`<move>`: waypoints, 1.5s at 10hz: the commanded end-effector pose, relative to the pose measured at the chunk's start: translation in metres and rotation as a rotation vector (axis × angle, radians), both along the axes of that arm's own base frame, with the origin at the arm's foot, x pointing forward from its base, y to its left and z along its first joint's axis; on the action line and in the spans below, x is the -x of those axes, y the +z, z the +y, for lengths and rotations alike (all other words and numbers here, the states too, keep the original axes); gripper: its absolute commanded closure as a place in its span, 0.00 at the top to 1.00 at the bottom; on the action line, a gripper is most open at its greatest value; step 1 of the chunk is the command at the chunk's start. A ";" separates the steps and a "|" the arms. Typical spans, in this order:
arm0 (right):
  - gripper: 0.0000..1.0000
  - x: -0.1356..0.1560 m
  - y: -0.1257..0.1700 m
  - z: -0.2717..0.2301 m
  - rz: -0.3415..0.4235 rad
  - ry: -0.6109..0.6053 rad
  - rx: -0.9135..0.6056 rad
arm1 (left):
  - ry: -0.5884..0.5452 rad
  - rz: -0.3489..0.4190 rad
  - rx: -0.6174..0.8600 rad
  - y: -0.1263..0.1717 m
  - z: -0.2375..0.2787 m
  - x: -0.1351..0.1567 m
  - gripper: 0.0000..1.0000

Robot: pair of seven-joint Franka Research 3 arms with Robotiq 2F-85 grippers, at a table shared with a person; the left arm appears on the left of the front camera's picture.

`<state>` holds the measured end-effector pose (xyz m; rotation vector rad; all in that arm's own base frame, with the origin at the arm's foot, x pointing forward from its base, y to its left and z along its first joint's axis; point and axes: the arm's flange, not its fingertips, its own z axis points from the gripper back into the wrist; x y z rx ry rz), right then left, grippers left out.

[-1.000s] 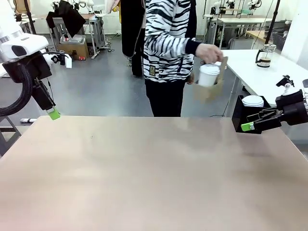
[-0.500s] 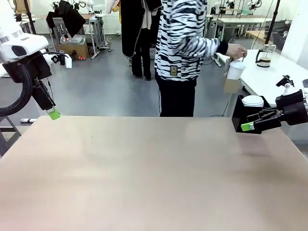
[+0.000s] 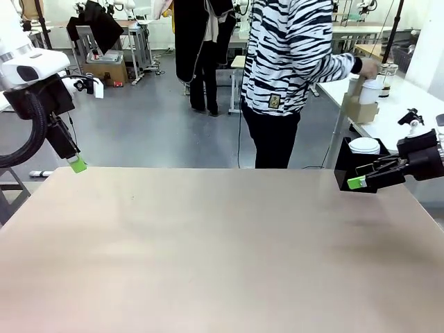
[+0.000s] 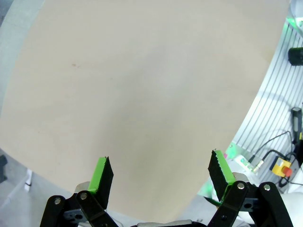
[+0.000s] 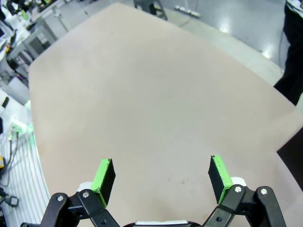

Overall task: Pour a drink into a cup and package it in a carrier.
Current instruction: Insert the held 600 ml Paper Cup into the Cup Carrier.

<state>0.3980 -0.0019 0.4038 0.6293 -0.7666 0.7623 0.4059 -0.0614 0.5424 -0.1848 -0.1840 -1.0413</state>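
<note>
At the far right, a person in a striped top holds the brown carrier (image 3: 360, 111) over a white side table, with a lidded white cup (image 3: 370, 91) standing in it. The glass jug with the dark drink (image 3: 388, 75) stands on that table just behind the person's hand. My left gripper (image 3: 76, 165) hangs open at the table's far left corner, and the left wrist view shows the left gripper (image 4: 161, 165) with nothing between its fingers. My right gripper (image 3: 357, 182) is open near the far right edge; in the right wrist view the right gripper (image 5: 161, 172) is also empty over bare tabletop.
A black box (image 3: 347, 166) holding a white lidded cup (image 3: 364, 146) sits at the table's far right corner, right beside my right gripper. The beige tabletop (image 3: 208, 243) spreads wide between the two arms. The white side table (image 3: 395, 114) stands beyond the right edge.
The person has walked to the right, carrying the carrier with the cup from the table's far middle over to the white side table. Neither arm has moved.
</note>
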 end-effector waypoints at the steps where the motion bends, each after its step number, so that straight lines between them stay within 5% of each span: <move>1: 1.00 0.000 -0.004 -0.001 -0.029 0.006 -0.020 | 0.017 -0.006 -0.015 0.001 0.001 0.000 1.00; 15: 1.00 0.000 -0.004 -0.001 -0.029 0.006 -0.020 | 0.017 -0.006 -0.015 0.001 0.001 0.000 1.00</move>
